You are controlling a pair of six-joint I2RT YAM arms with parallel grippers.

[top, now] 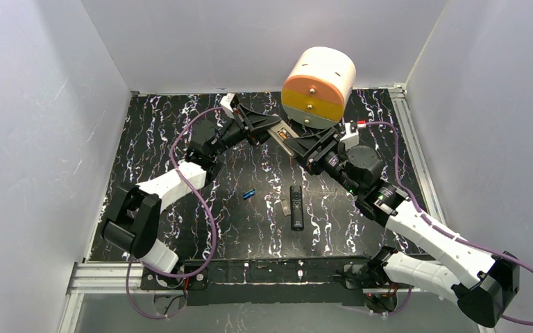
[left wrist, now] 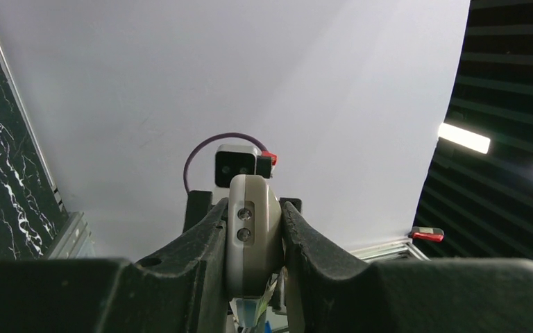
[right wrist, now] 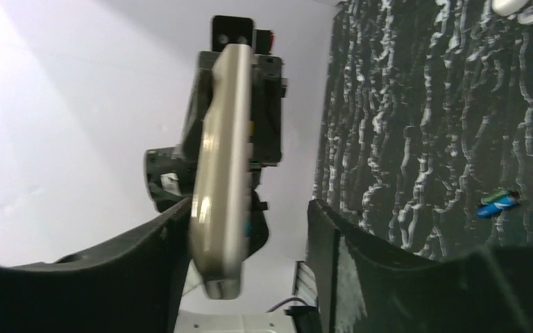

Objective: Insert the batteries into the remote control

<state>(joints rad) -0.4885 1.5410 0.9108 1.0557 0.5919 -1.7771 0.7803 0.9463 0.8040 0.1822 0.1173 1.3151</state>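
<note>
Remote control (left wrist: pixel 253 229) is clamped mid-frame between the left fingers (left wrist: pixel 194 263), its far end between the wide-spread right fingers (right wrist: pixel 347 270).

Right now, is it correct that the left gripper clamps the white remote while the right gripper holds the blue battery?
Not quite. The left gripper does clamp the remote control, but the right gripper holds no battery: the blue battery lies loose on the table, left of the black remote, as the top external view shows.
</note>
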